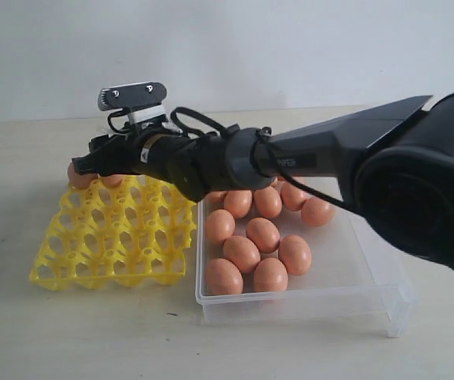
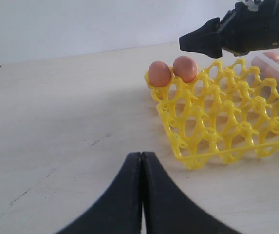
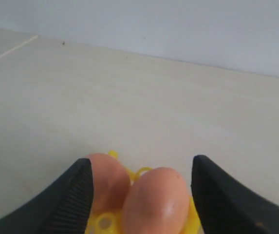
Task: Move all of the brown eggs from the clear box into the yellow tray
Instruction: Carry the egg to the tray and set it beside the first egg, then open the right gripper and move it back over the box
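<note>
Exterior view. Brown eggs (image 1: 263, 234): ten or so show lying loose in the clear box (image 1: 345, 269), which stands just beside the yellow tray (image 1: 108, 237); more may hide behind the arm. Two eggs (image 2: 159, 73) are seated side by side in the tray's back corner, on the side away from the box.

Progress, judged: early. Most eggs are yet to be moved and most cups are vacant.

Right end effector (image 1: 88, 162): above that tray corner, fingers spread, both seated eggs seen between them, not pinched.

Left end effector (image 2: 141, 158): pressed together, holding nothing, well above the desk (image 2: 56, 122), apart from the tray.
</note>
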Motion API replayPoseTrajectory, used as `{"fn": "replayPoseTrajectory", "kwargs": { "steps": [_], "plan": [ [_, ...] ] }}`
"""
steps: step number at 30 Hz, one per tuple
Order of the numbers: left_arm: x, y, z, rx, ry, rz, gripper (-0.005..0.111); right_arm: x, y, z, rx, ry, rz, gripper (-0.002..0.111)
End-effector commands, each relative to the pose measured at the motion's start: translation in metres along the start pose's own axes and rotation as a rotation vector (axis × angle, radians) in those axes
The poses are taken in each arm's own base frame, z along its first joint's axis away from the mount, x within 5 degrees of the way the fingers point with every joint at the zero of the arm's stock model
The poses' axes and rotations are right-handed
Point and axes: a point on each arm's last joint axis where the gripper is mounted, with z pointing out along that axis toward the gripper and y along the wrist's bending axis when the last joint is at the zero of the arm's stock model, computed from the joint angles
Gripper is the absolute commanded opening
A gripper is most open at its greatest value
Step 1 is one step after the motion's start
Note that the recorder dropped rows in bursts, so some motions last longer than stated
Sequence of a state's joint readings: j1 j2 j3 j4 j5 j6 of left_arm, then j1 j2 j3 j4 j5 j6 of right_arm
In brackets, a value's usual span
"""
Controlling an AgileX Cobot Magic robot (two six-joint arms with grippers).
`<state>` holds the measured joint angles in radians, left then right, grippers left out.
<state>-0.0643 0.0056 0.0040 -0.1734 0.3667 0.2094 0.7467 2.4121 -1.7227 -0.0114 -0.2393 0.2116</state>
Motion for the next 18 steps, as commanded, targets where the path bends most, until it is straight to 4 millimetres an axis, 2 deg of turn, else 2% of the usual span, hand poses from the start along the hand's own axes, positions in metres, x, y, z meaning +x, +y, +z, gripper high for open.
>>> {"fn": "replayPoseTrajectory", "kwargs": {
  "steps": [1,6,11,16,18],
  "plan": [
    [-0.002,0.0,-0.001,0.002,-0.016,0.004,0.0,-0.04,0.007,-0.032,0.04,0.179,-0.013,0.049],
    [-0.002,0.0,-0.001,0.002,-0.016,0.004,0.0,-0.068,0.018,-0.086,0.047,0.494,-0.208,0.002],
    [-0.002,0.0,-0.001,0.002,-0.016,0.004,0.0,-0.091,0.022,-0.148,0.027,0.749,-0.337,0.0],
    [-0.002,0.0,-0.001,0.002,-0.016,0.004,0.0,-0.105,0.017,-0.215,0.025,0.843,-0.268,0.007],
    [-0.002,0.0,-0.001,0.002,-0.016,0.004,0.0,-0.102,0.011,-0.233,0.019,0.853,-0.221,0.011]
  ]
}}
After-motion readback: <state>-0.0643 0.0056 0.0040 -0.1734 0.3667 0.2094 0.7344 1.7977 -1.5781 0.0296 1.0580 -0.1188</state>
